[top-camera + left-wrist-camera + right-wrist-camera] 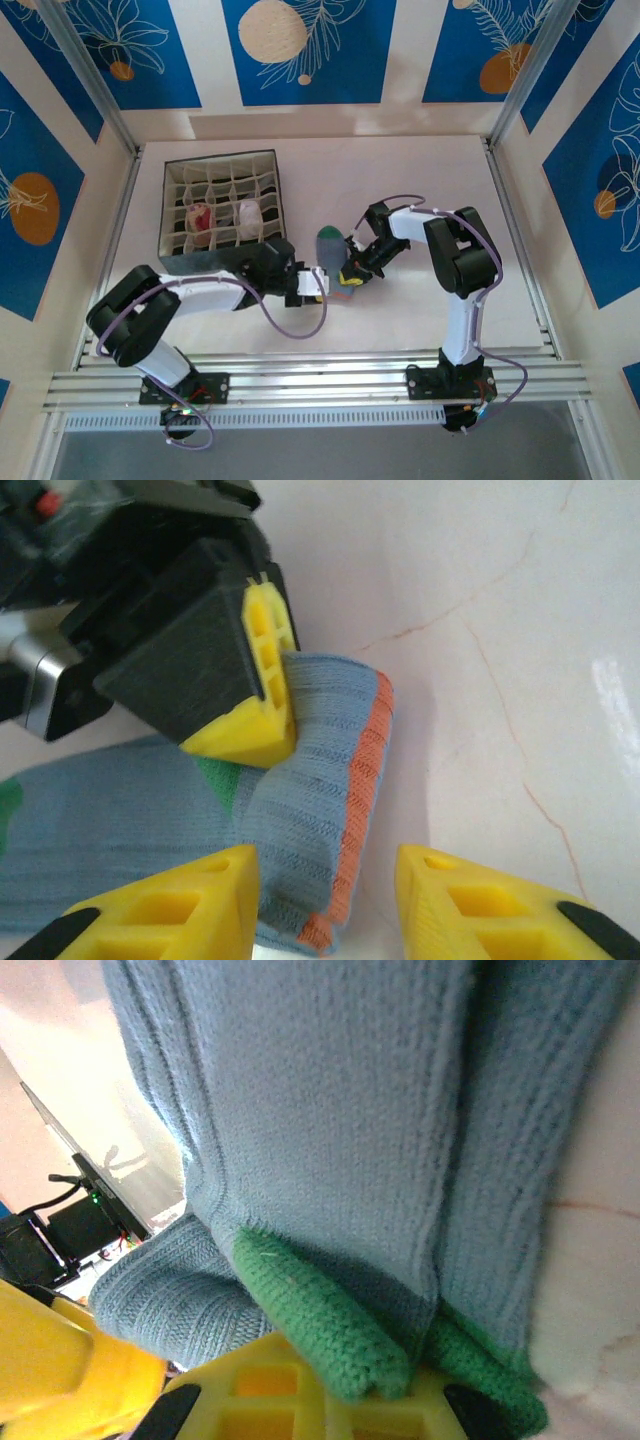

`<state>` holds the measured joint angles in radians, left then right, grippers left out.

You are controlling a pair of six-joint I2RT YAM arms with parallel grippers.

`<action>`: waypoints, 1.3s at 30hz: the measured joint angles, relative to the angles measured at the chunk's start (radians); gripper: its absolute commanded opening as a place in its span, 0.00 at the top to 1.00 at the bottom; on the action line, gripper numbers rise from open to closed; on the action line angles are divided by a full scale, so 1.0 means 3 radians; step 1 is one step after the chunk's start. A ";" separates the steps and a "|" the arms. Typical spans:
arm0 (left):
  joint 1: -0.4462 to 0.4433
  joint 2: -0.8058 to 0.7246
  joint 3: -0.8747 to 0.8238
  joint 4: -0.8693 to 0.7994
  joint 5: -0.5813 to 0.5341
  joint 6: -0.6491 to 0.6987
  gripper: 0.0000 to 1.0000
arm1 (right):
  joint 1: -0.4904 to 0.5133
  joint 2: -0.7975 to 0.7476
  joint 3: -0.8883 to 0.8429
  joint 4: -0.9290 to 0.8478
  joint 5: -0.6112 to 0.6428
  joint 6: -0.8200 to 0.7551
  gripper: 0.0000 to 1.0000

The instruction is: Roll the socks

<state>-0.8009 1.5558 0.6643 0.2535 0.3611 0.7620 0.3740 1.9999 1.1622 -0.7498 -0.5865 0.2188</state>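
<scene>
1. The grey-blue sock (329,243) lies on the table (430,170), directly under both end effectors, its green toe pointing away from them and its cuff end partly folded over.
2. The right end effector (352,272) is closed, pinching the folded fabric; knit and the green heel patch (320,1325) are pressed against its fingers.
3. The left end effector (328,872) is partly spread. Its jaws stand astride the orange cuff (362,780), and nothing is gripped.
4. Handling is judged as light, soft and limp, with a stretchy ribbed knit. The fold is expected to spring open or slide on the smooth table if it is let go.
5. The best hold is judged to be across the doubled cuff layers, just ahead of the left end effector, so that all layers are caught together.
6. A compartment box (200,263) stands beyond the left end effector. A rolled peach sock (203,218) and a rolled white sock (247,213) sit in separate cells.
7. Obstruction: the two end effectors are crowded close together over the fold. Contact between fingers is judged the main risk.
</scene>
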 measured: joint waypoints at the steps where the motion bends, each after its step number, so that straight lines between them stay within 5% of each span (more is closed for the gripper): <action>1: -0.0046 0.0022 0.0017 -0.0001 -0.0075 0.0079 0.60 | 0.0000 0.0006 0.0014 -0.0022 0.0006 -0.0009 1.00; 8: -0.0282 0.0303 0.0224 -0.0058 -0.0482 0.0493 0.57 | 0.0017 0.0031 0.0070 -0.0113 0.0047 -0.0039 1.00; 12: -0.0362 0.0453 0.0306 -0.0076 -0.0655 0.0632 0.69 | 0.0022 0.0029 0.0076 -0.0154 0.0074 -0.0038 0.97; 17: -0.0395 0.0523 0.0364 -0.0079 -0.0781 0.0633 1.00 | 0.0017 0.0004 0.0075 -0.0160 0.0098 -0.0042 0.77; 21: -0.0397 0.0523 0.0364 -0.0048 -0.0777 0.0533 1.00 | -0.0017 -0.0140 -0.0004 -0.0084 0.0126 -0.0023 0.70; 28: -0.0146 0.0540 0.0440 -0.0229 -0.0195 0.0095 1.00 | -0.0182 -0.0587 -0.0268 0.0175 0.0214 0.0097 0.64; 34: 0.0043 0.0690 0.0613 -0.0412 0.0342 -0.0239 1.00 | -0.0215 -0.0783 -0.0379 0.0537 0.0196 0.0196 0.78; 39: 0.0175 0.0785 0.0699 -0.0490 0.0654 -0.0544 1.00 | -0.0142 -0.0754 -0.0421 0.0772 0.0055 0.0200 0.67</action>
<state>-0.7483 1.7912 0.8742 0.1066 0.5571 0.5987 0.3313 1.7737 1.0359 -0.5182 -0.5701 0.2787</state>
